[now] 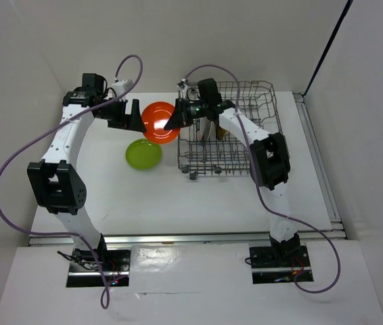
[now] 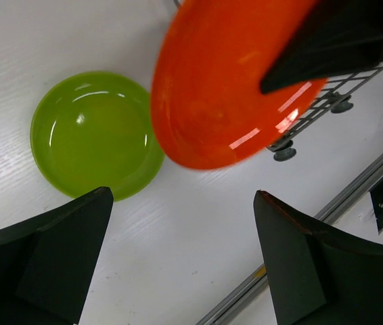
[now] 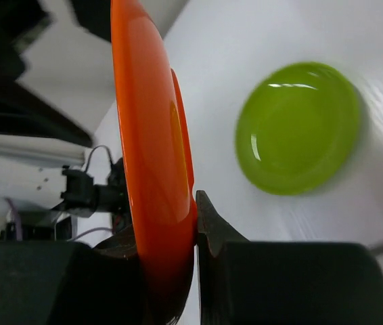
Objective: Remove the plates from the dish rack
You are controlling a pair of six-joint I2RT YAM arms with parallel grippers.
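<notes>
Holding the orange plate point(image 1: 156, 122) tilted, rim pinched tight between the right fingers point(image 3: 212, 233), in the air just left of the dish rack point(image 1: 242, 84) and above the bench point(image 1: 198, 203).

Looks rigid and light, probably plastic or melamine. Glossy as well, going by the bright highlights, so likely to slip or swing in so narrow a pinch. Best taken at the rim, fingers reaching well in past the lip. If passing it across, best taken on the side opposite the present grip. Probably in little danger of breaking from a short drop, yet better set down flat than let go.

With the left fingers point(image 2: 49, 250) spread wide and gripping nothing, facing the plate from close by. Not touching it, as far as can be seen.

Counting plates:
- One orange, in the grip.
- One lime green plate point(image 1: 143, 154), lying flat and hollow side up on the bench, near the orange one and apart from the rack.
- Inside the rack, behind the right arm, something pale and brownish among the tines. Cannot tell whether one plate or two.

Counting the rest: one rack, two arms.

Judging two plates clear of the rack, the orange not yet set down.
</notes>
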